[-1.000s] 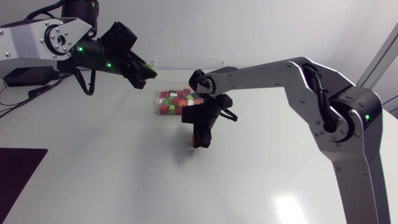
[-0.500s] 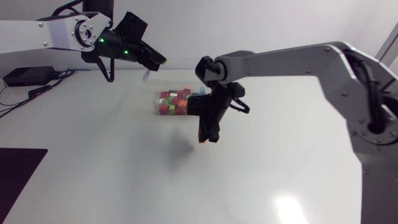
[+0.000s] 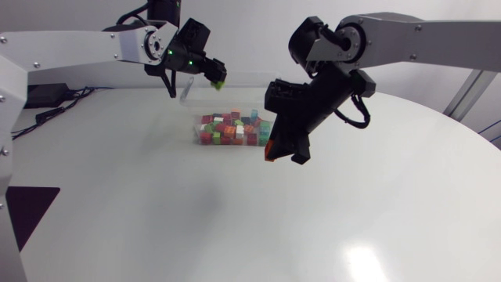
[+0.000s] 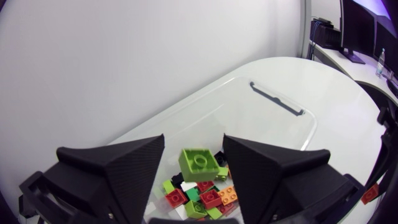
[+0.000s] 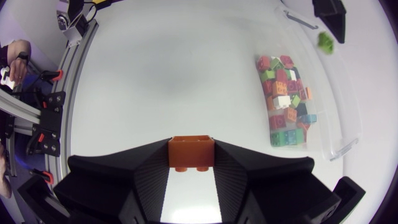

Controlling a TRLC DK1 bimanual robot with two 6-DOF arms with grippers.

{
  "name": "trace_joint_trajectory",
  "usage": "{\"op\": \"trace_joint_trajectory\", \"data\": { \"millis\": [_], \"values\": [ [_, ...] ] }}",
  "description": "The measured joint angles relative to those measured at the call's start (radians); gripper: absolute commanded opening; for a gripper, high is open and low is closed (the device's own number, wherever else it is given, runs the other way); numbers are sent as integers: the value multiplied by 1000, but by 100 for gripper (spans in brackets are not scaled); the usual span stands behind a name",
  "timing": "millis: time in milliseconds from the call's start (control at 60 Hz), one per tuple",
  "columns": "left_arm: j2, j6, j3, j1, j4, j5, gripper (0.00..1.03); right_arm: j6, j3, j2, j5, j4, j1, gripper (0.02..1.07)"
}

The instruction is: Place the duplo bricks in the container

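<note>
Hanging over the far end of the clear container (image 3: 235, 79), the left gripper (image 3: 217, 72) has its 2 wedge fingers spread wide. A lime-green brick (image 4: 199, 163) shows in the gap between them, and from the left wrist view neither finger seems to touch it. From the right wrist view, the same green brick appears just clear of that gripper's fingertips, in the air above the container. Below it, inside the container, lies a heap of duplo bricks (image 3: 230, 129) in red, green, orange, white and blue, crowded toward the end nearer the camera, while the far end of the container is bare. The right arm comes in from the right and its gripper (image 3: 283, 153) is raised above the white table (image 3: 156, 219), just beside the container's near right corner. Its 2 fingers are closed in on an orange brick (image 5: 191, 152), 1 finger pressing each side, with the brick's studs pointing back toward the wrist. The orange brick is outside the container.
</note>
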Motion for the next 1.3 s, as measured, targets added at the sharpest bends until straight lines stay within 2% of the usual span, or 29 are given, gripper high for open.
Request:
{"op": "trace_joint_trajectory", "data": {
  "millis": [183,317,733,950,1300],
  "values": [
    [38,0,22,-12,-106,-21,99,50,18,-32,-14,5,-26,33],
    [8,0,4,-11,-135,-22,99,118,50,-32,-18,71,-40,33],
    [-376,1,-307,23,-144,-29,99,374,217,53,-16,321,-62,33],
    [-509,11,-532,32,-119,-29,99,507,300,204,47,483,-61,33],
    [-690,27,-678,50,-103,-32,99,604,414,369,128,668,-60,35]
  ]
}}
